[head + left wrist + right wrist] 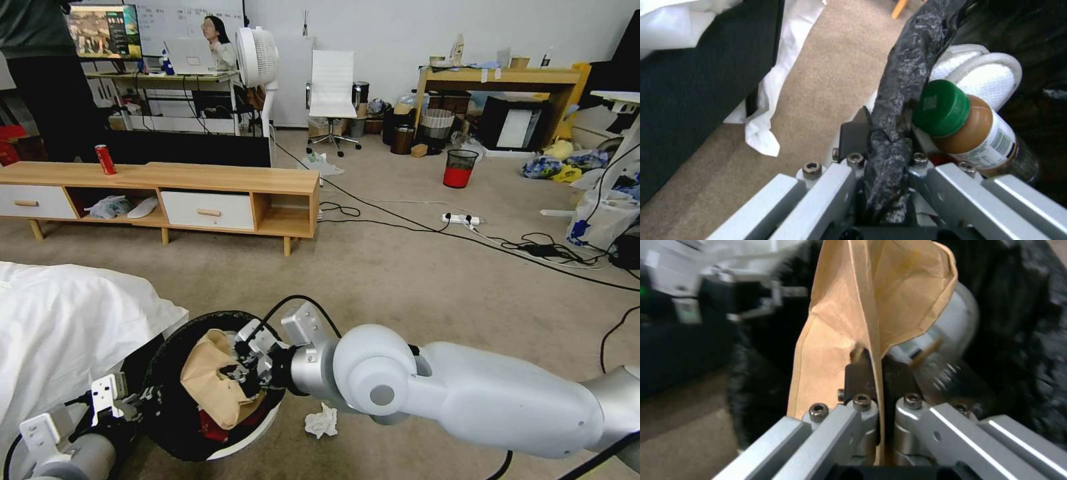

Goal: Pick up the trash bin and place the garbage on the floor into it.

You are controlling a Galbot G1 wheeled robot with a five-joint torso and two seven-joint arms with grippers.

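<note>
My right gripper [243, 373] reaches across over the trash bin [175, 347], fingers [860, 373] pinching the brown paper bag [212, 380]; my left gripper [143, 399] is clamped on its rim.

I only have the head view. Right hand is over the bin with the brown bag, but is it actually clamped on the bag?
Observer: Yes. In the right wrist view the right hand is shut on a fold of the brown paper bag.
Operator: And the left hand, what's it gripping?
Observer: The left hand is shut on the trash bin at its rim, pinching the black bag folded over it.
Operator: Anything inside the bin I can't see under the bag?
Observer: A green-capped bottle lies inside, right by the left hand's grip.
</note>
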